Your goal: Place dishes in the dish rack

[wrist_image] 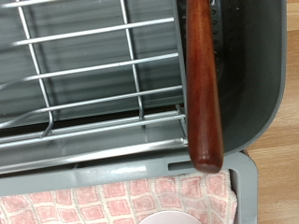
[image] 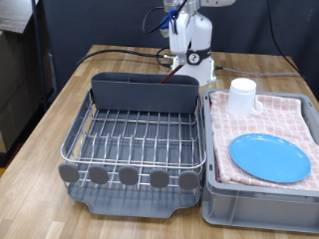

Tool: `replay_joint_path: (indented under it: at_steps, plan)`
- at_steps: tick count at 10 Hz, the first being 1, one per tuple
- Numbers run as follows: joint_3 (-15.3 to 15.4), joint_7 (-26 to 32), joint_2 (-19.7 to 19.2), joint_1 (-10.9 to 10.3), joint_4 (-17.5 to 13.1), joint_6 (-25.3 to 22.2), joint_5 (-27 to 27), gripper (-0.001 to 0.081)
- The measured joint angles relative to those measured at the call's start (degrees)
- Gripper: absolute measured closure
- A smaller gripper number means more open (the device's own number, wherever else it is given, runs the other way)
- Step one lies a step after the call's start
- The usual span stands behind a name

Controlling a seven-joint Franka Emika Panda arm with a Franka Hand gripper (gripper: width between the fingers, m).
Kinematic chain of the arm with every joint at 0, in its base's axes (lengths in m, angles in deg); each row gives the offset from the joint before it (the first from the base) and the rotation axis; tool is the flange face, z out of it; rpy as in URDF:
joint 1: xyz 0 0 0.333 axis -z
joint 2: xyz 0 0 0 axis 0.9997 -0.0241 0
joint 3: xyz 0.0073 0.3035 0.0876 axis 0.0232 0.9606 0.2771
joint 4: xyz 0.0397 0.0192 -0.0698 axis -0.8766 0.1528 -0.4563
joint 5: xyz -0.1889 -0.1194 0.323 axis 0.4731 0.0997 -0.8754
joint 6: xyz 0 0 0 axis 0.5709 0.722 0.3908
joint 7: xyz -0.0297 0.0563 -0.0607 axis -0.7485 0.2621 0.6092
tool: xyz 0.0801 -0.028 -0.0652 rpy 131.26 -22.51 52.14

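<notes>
Wooden tabletop [image: 40, 129] carries everything, with a dark curtain behind it. On the exterior view's left sits the rack [image: 140, 139], silver wire over a grey drip tray [image: 130, 207], with a row of round grey knobs [image: 128, 176] along its near edge. A dark grey caddy [image: 145, 92] stands across the rack's far end. The wire bed of the rack holds no dishes.

Behind the caddy's right end the white arm [image: 191, 40] reaches down, and its gripper shows just above the caddy wall in the exterior view; whether it is wide or narrow cannot be told.

The wrist view looks down on the spoon [wrist_image: 206, 84], a glossy red-brown wooden shaft with a rounded end, lying over the caddy's [wrist_image: 248, 75] dark interior, beside the rack's wires [wrist_image: 84, 93]. Its upper end runs out of the picture, and nothing grips it.

To the exterior view's right a grey crate [image: 261, 204] lined with pink checked cloth [image: 289, 119] stands just beside the rack. The white mug [image: 242, 97] stands upside down at the crate's far end, and the light-blue plate [image: 270, 157] lies flat on the cloth nearer the camera.
</notes>
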Motion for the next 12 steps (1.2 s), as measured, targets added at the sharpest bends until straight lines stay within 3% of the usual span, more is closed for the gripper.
replay_joint_path:
  at_steps: [2,5,8,12]
  plan:
    - [0.3,0.1,-0.4,0.0,-0.4,-1.3,0.6,0.0003]
    - [5.1,0.1,-2.4,-0.8,-4.5,-2.9,5.9,0.0003]
    - [8.3,3.2,-5.5,-3.1,-9.6,-3.2,6.6,0.0003]
    - [11.5,7.8,-12.9,-5.2,-18.4,-5.5,7.8,0.0003]
